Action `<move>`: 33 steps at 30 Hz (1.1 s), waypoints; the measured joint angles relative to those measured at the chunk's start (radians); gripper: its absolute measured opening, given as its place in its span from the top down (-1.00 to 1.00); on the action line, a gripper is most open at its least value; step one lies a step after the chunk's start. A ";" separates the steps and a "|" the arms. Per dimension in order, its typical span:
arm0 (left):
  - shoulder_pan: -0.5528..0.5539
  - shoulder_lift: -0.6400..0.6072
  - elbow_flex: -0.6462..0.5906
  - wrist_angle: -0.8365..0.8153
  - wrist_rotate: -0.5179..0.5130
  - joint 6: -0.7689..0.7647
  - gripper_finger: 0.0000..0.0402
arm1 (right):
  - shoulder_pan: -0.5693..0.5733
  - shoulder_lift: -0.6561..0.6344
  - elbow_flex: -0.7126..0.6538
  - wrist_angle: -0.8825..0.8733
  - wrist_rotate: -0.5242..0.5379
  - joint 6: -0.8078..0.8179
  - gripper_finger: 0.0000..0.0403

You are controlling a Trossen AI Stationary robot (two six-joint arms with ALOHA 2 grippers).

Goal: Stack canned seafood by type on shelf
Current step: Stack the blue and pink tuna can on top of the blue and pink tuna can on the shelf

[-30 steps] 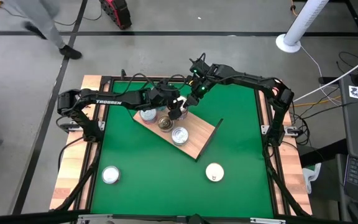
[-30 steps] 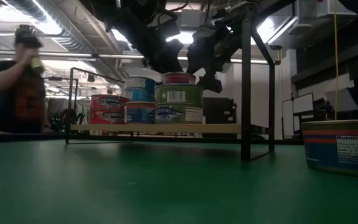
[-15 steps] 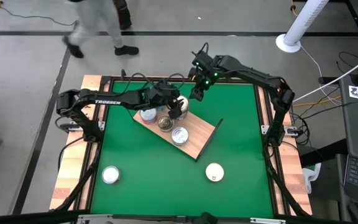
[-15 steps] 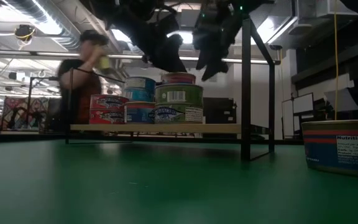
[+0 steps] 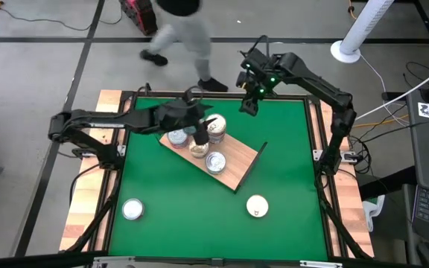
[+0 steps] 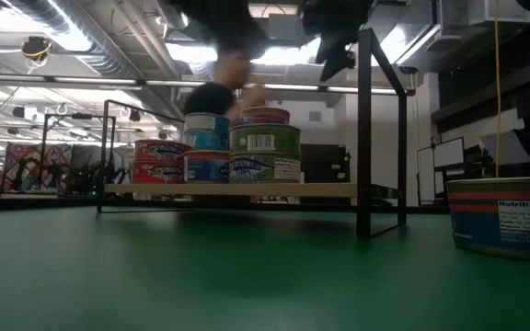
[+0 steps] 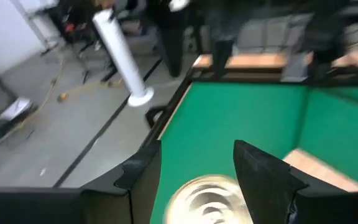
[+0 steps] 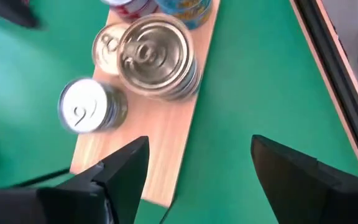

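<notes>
The shelf point(image 5: 238, 162) is a light wood board raised on dark legs on the green mat. Several tins of canned seafood stand on it. A gold-lidded stack point(image 5: 216, 126) has a green-labelled tin point(image 6: 265, 153) under a pink-red one point(image 6: 265, 116). Blue tins point(image 6: 207, 147) and red tins point(image 6: 159, 161) stand beside it, with a silver-lidded tin point(image 8: 89, 107) nearer. My left gripper point(image 5: 201, 134) hovers open just left of the stack, whose lid point(image 7: 207, 200) shows below its fingers. My right gripper point(image 5: 250, 106) hangs open, high beyond the shelf's far side.
Two loose tins lie on the mat near the front, one at the left point(image 5: 132, 209) and one at the right point(image 5: 256, 205). The shelf's dark upright posts point(image 6: 364, 129) stand at its right end. A person point(image 5: 181, 30) walks just past the table's far edge.
Both grippers have risen off the stack. My left one has gone mostly straight up. My right one has climbed higher, gone toward the far right and tipped more steeply down. The tins have stayed put. The person has walked rightward behind the table.
</notes>
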 joint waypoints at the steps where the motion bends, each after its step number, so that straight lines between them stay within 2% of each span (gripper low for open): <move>1: -0.017 -0.018 0.000 -0.002 0.000 0.005 0.02 | 0.008 -0.012 -0.004 -0.009 0.003 0.000 -0.39; 6: -0.115 -0.088 0.000 -0.042 -0.013 0.010 0.02 | 0.086 -0.103 -0.048 -0.054 0.039 0.000 -0.39; 11: -0.245 -0.137 0.000 -0.131 -0.124 0.011 0.02 | 0.228 -0.208 -0.145 -0.039 0.179 0.046 -0.39; 15: -0.360 -0.137 0.000 -0.204 -0.213 -0.025 0.02 | 0.363 -0.283 -0.263 -0.009 0.273 0.119 -0.39; 20: -0.494 -0.089 0.000 -0.196 -0.219 -0.106 0.02 | 0.535 -0.358 -0.430 -0.004 0.347 0.225 -0.39; 23: -0.562 -0.038 0.000 -0.142 -0.219 -0.114 0.02 | 0.644 -0.394 -0.530 0.006 0.395 0.315 -0.39; 27: -0.633 0.067 0.000 0.011 -0.219 -0.082 0.02 | 0.792 -0.426 -0.651 0.043 0.446 0.447 -0.39; 33: -0.691 0.244 0.000 0.346 -0.220 0.004 0.02 | 0.988 -0.430 -0.803 0.163 0.479 0.606 -0.39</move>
